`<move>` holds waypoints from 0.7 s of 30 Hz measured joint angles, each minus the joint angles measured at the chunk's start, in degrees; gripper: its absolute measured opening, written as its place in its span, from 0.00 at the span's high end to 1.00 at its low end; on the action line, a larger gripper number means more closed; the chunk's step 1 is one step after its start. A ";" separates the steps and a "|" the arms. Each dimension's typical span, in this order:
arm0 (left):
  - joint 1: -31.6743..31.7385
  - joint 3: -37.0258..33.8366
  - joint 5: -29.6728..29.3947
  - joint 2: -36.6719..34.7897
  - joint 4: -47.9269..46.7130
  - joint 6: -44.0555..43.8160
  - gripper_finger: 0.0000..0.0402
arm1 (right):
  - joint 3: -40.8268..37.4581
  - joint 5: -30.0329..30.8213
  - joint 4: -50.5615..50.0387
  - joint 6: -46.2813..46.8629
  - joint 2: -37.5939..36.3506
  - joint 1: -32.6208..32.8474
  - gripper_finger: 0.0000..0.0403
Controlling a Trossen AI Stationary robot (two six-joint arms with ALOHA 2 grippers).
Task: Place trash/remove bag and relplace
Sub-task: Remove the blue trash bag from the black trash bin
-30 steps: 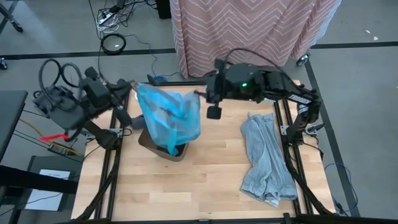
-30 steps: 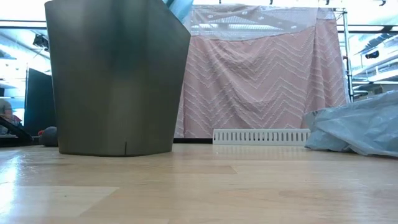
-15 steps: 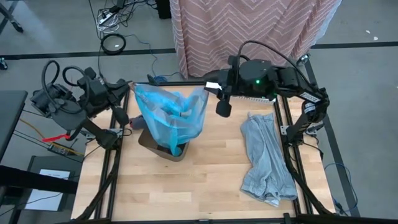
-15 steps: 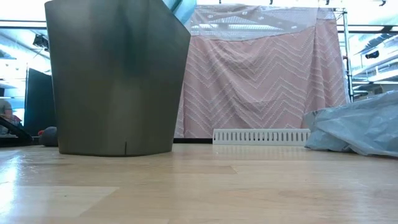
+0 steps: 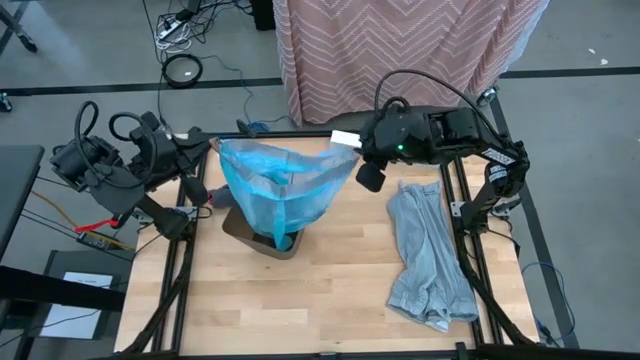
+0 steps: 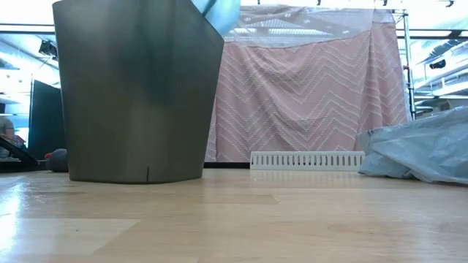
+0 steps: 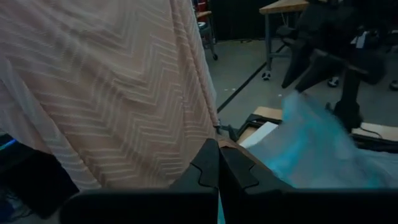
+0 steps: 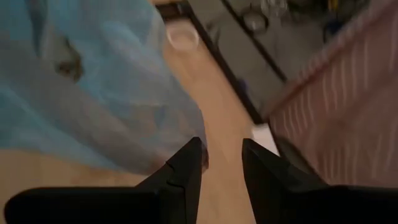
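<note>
A translucent blue bag (image 5: 280,185) hangs with its lower end in the grey bin (image 5: 262,240), which stands at the table's left half and fills the left part of the low view (image 6: 139,88). The bag's mouth is spread wide between both grippers. Dark scraps of trash (image 8: 68,62) show through its wall. My left gripper (image 5: 207,147) is shut at the bag's left rim. My right gripper (image 5: 356,157) is open at the right rim, and in its wrist view (image 8: 222,168) bare table shows between the fingers. My left gripper is shut on the blue bag's left rim (image 5: 220,148), coming level from the table's left; a thin cyan strip (image 7: 217,208) shows between the closed fingers. The rim runs taut away from it. My right gripper meets the bag's right rim (image 8: 198,149) with the outer side of one finger (image 8: 186,168). The other finger stands clear of it. The rim corner (image 5: 345,160) is drawn out toward this gripper, well above the table.
A crumpled grey-blue bag (image 5: 430,255) lies along the table's right side, also visible in the low view (image 6: 417,153). A white tape ring (image 8: 182,36) and a small dark lump (image 6: 57,159) lie on the table near the bin. A pink chevron curtain (image 5: 400,50) hangs beyond the far edge.
My right gripper has moved toward the table's right edge, taking the bag's right rim with it. The bag's mouth has spread out from a narrow bunch into a wide opening, its top edge drawn taut, while the lower end stayed in the bin.
</note>
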 joint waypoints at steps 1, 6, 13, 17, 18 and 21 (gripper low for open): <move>0.00 0.00 0.41 0.02 -0.04 -0.42 1.00 | 0.00 -0.08 -2.14 1.47 0.02 0.06 0.75; 0.00 -0.06 1.66 0.21 0.02 -1.57 1.00 | 0.00 -1.46 -6.31 4.33 -0.01 0.77 0.76; 0.39 -4.49 1.24 0.85 -3.39 -3.93 1.00 | 0.06 -2.77 5.92 -9.26 -2.58 3.94 0.78; 1.22 -7.26 2.14 0.87 -7.92 -11.00 1.00 | 0.09 -5.35 7.43 -21.00 -5.46 6.11 0.78; 1.25 -7.67 2.23 0.87 -8.37 -11.94 1.00 | 0.11 -6.88 6.57 -23.44 -6.22 6.82 0.78; 1.20 -7.72 2.36 0.85 -7.72 -12.23 1.00 | 0.20 -11.14 5.62 -25.98 -7.21 9.10 0.77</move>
